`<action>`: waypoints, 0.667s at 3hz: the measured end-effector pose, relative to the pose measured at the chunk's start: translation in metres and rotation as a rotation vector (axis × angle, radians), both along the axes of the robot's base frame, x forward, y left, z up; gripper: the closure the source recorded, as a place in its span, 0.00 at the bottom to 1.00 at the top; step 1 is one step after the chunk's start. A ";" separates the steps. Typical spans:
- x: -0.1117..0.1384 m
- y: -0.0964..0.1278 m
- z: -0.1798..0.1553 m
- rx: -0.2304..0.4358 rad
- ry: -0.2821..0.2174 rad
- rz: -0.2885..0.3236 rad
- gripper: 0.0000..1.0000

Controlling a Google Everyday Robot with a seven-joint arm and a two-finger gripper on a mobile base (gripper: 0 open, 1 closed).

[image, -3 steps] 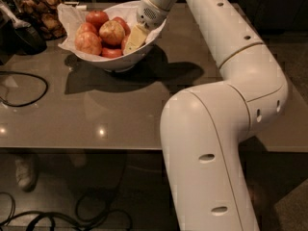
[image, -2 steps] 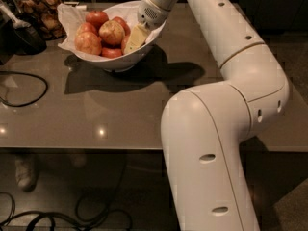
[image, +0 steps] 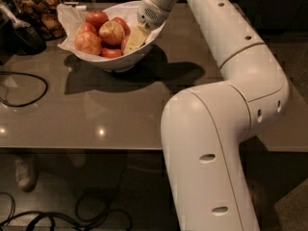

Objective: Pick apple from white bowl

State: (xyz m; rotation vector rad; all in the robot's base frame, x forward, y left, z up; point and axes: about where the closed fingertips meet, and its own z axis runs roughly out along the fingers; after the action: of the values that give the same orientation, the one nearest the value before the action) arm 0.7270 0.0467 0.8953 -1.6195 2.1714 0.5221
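Apple sits in the white bowl, at 9 o'clock in the pile, touching a paler apple on its right. Gripper is inside the bowl at 3 o'clock, against the paler apple; can't tell if it grasps anything. Bowl stands on a brown table.

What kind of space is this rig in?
Likely an office kitchenette or lab break area: a white bowl of apples and a snack jar on a grey table, with a loose cable beside them. The pincer sits inside the bowl, against the apples.
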 end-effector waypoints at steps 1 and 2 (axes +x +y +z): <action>0.000 0.000 0.000 0.000 0.000 0.000 1.00; 0.003 0.001 0.011 0.035 -0.021 -0.022 1.00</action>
State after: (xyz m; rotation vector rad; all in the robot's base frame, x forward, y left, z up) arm 0.7301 0.0480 0.9059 -1.5745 2.1508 0.5312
